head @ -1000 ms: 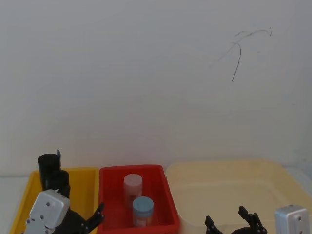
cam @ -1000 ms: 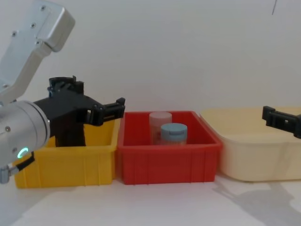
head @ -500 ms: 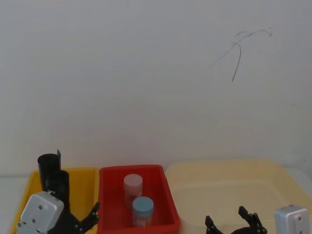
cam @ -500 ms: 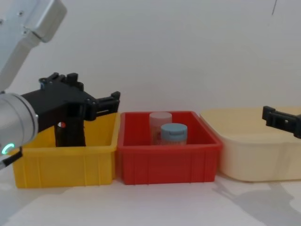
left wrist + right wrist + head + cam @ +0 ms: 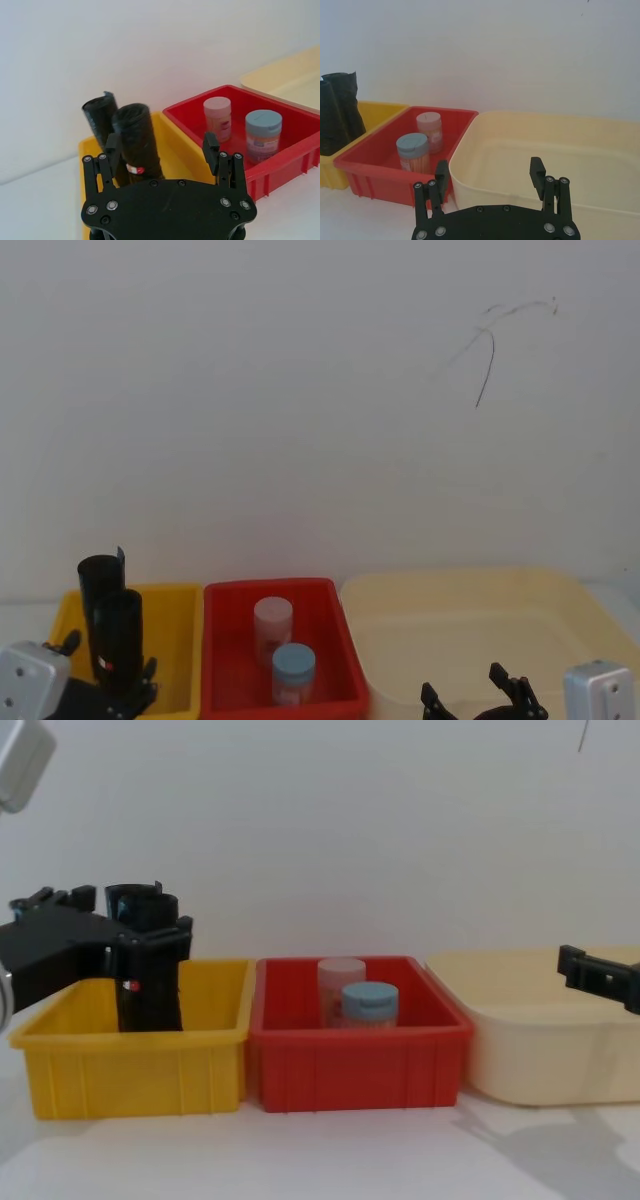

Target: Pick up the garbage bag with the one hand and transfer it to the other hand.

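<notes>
nearest, the left claw (image 5: 161, 144) hovers at the front of the yellow bin (image 5: 130, 1070), spread wide and gripping nothing. the right claw (image 5: 489, 167) hangs low before the cream tub (image 5: 550, 1050), also spread and empty. just past the left claw's fingers the garbage bag (image 5: 135, 135) stands upright in the yellow bin, off centre in the gap, nearer one finger. a second black roll (image 5: 97, 115) stands right behind it, seemingly touching.

the risk, as i judge it: closing off centre could push the bag over or pinch only its edge, and a deep reach could catch the roll behind as well, or a fingertip could snag the bin wall.

counted: two black rolls, two jars (pink-lidded jar (image 5: 341, 970), blue-lidded jar (image 5: 370, 1000)) in the red bin (image 5: 360, 1065), three containers on the counter (image 5: 300, 1150), two claws.
</notes>
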